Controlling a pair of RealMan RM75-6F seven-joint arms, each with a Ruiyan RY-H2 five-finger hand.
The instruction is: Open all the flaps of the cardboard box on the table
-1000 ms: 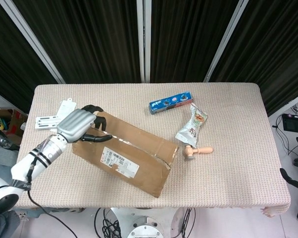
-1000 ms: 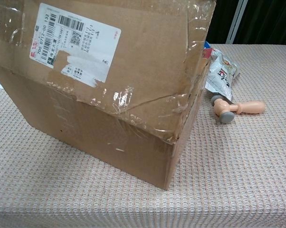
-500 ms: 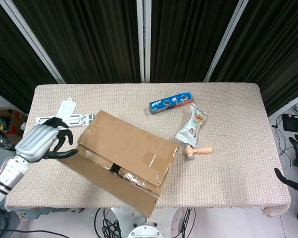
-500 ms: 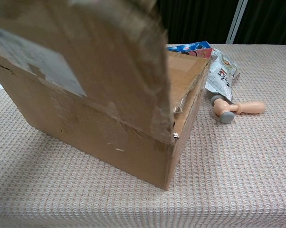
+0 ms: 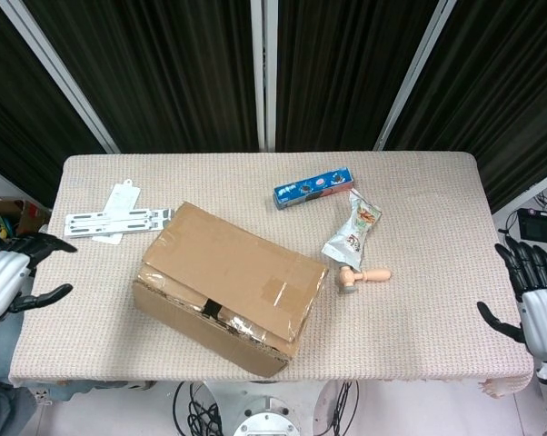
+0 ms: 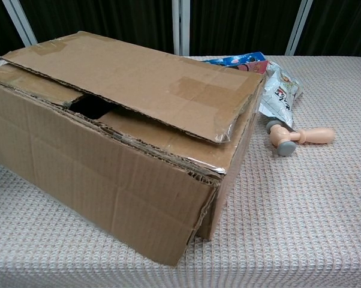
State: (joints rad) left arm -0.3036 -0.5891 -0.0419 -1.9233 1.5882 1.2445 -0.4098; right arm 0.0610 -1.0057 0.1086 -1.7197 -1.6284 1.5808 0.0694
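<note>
toward the surface's front-left, the cardboard box [image 5: 223,286] sits with its far top flap [image 6: 138,81] lying over the opening. left robot hand [image 5: 5,277] and right robot hand [image 5: 537,295] hover off opposite edges, fingers spread, apparently empty. best hook the flap's free front edge and swing it back.

Table [image 5: 437,182] with beige woven cloth fills centre. Black curtains [image 5: 337,64] behind far edge, white slanted poles [image 5: 419,64] in front of curtains. Pale floor [image 5: 546,236] at right, black cables [image 5: 528,259] and dark device [image 5: 539,224] lying there. Even, bright overhead light.
</note>
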